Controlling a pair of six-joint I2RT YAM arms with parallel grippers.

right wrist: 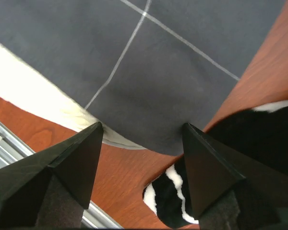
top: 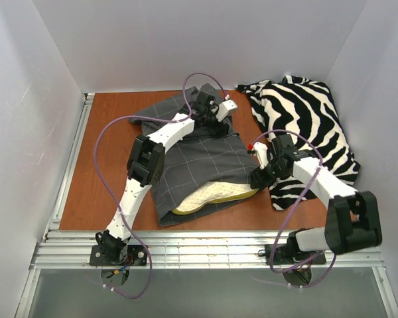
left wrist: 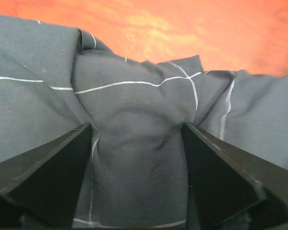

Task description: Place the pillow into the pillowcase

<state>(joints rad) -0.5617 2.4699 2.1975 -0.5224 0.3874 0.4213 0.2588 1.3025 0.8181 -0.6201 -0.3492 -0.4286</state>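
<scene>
Centrally on the table (top: 113,152) lay the pillowcase (top: 199,162), with the pillow (top: 215,194) mostly inside it. Only the pillow's cream face and yellow-green edge showed, at the cover's 6 o'clock side.

The left gripper (top: 217,127) sat at the pillowcase's 12 o'clock end. In the left wrist view, its jaws stood wide, with a bunched fold of the grey cloth (left wrist: 139,143) filling the gap between the fingers (left wrist: 53,167).

The right gripper (top: 257,179) hung at the cover's 4 o'clock corner. Its jaws were spread, closed on nothing. Beneath them in the right wrist view lay the cover's corner (right wrist: 173,72) and the pillow's pale edge (right wrist: 29,81).

The pillow's visible long edge ran roughly from 9 to 3 o'clock, its 3 o'clock end slightly farther from the arm bases. That exposed side faced 6 o'clock.

The surface was reddish-brown wood grain, enclosed by plain white walls, with a metal rail (top: 205,248) along the near edge. A zebra-striped fabric (top: 305,126) lay heaped at 2 o'clock, just beside the pillowcase.
</scene>
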